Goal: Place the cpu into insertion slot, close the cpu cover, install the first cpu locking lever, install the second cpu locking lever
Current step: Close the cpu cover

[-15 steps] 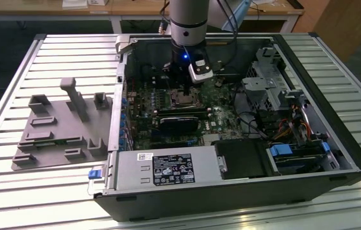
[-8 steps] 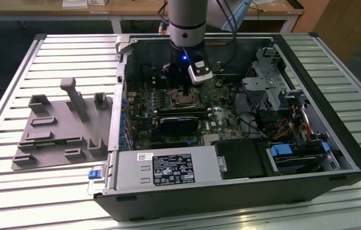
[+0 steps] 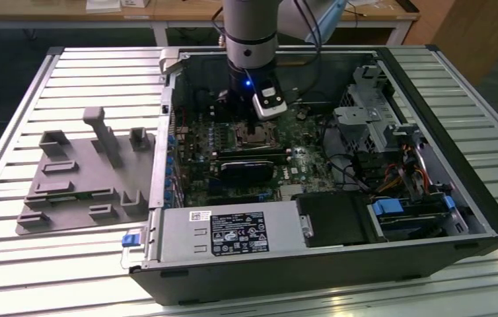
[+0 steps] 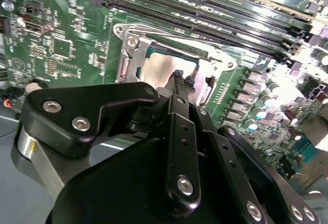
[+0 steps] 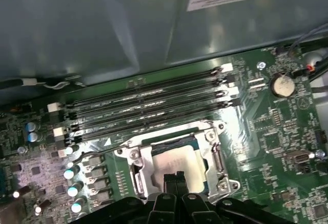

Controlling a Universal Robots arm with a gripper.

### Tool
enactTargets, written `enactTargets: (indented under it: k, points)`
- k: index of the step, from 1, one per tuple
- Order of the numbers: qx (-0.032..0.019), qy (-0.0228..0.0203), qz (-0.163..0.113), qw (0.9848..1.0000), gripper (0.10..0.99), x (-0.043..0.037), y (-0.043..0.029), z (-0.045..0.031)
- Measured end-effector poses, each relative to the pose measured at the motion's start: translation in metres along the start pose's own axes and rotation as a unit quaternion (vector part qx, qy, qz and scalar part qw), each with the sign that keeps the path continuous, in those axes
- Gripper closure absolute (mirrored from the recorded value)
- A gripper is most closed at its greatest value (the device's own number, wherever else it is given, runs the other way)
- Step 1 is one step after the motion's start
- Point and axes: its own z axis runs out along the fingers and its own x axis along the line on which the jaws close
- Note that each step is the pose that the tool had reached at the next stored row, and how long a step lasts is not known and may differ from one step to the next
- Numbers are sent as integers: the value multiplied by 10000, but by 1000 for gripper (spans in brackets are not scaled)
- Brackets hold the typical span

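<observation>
The cpu point(image 5: 177, 158) sits in the insertion slot point(image 3: 251, 137). Its pale metal top shows through the window of the cpu cover point(image 5: 215, 157). The cpu edge nearest the wrist is hidden behind the gripper point(image 5: 175, 177). In the second wrist view the gripper point(image 4: 182, 78) also hides one side of the cpu point(image 4: 163, 69) and of the cpu cover point(image 4: 128, 62).

The gripper's two black fingers are pressed together with only a thin seam between them, and they hold nothing. Their tips hang directly over the insertion slot. Whether they touch the cpu or the cover cannot be determined.

A thin wire lever point(image 5: 159, 140) runs along the slot's edge. Whether it is latched cannot be made out.

Four long black memory slots point(image 5: 148, 108) lie just beside the insertion slot. A row of silver-topped capacitors point(image 5: 72, 175) stands beside another edge of it. A round coin cell point(image 5: 282, 84) lies further from the slot.

In the exterior view the arm point(image 3: 249, 39) comes down over the insertion slot and covers part of the board around it. A black graphics card point(image 3: 251, 168) sits near the slot, and a grey power-supply box point(image 3: 222, 234) lies beyond the card. A grey moulded fixture point(image 3: 82, 178) rests on the slatted metal table point(image 3: 20, 99), well apart from the slot.

The cover is thin, bright stamped metal. The board is green and densely populated.
</observation>
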Motion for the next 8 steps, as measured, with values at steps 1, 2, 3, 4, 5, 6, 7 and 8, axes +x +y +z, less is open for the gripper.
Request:
enactTargets:
  k: [1, 2, 3, 4, 5, 6, 7, 8]
  points:
    - [-1, 1, -7, 10000, 984, 17, -5, 4]
    - [-1, 2, -14, 10000, 984, 35, -11, 6]
    - [-2, 3, -23, 10000, 984, 53, -16, 8]
    - [-6, 4, -35, 10000, 984, 69, -20, 12]
    - [-8, 5, -50, 10000, 984, 81, -23, 17]
    - [-11, 7, -76, 10000, 984, 90, -26, 23]
    - [-15, 10, -116, 9999, 984, 95, -28, 28]
    - [-20, 14, -173, 9998, 984, 96, -29, 34]
